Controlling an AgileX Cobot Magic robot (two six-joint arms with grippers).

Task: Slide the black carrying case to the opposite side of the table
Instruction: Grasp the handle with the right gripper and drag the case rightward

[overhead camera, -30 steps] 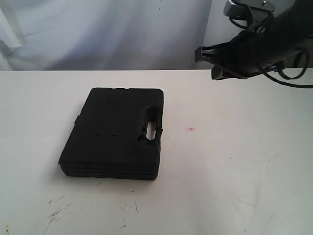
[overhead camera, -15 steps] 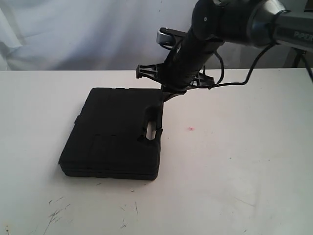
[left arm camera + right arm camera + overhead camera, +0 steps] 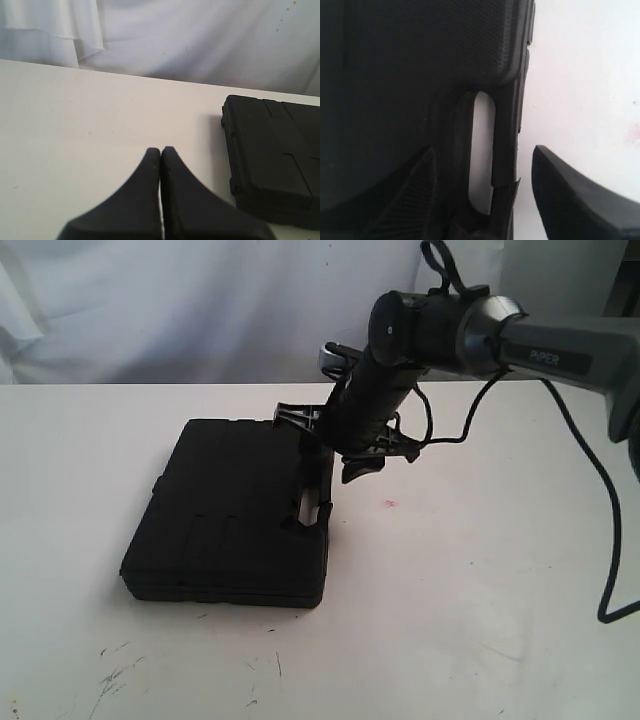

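Nearest the camera, thin dark scratches (image 3: pixel 115 672) marked the white table (image 3: pixel 480 590) in front of the black carrying case (image 3: pixel 230 515). The case lay flat on the table left of the middle, lid up, its front edge towards the camera. Its handle slot (image 3: pixel 310 505) ran along its right-hand edge. A small red speck (image 3: pixel 390 504) sat on the bare table just right of that edge. Over the case's far right corner hung the right gripper (image 3: pixel 328 442), its fingers spread apart and gripping nothing. One finger (image 3: pixel 297 417) was above the lid and the other (image 3: pixel 360 466) was out past the handle edge, so the pair straddled that edge by the slot. Whether either finger touched the case could not be told. The right arm (image 3: pixel 430 330) rose behind the case and ran off to the right, trailing a black cable (image 3: pixel 610 540). The left gripper (image 3: pixel 160 152) was high over bare table near the case but apart from it, its fingertips pressed together on nothing. Beyond the case, a white cloth (image 3: pixel 200 310) hung behind the table's far edge.
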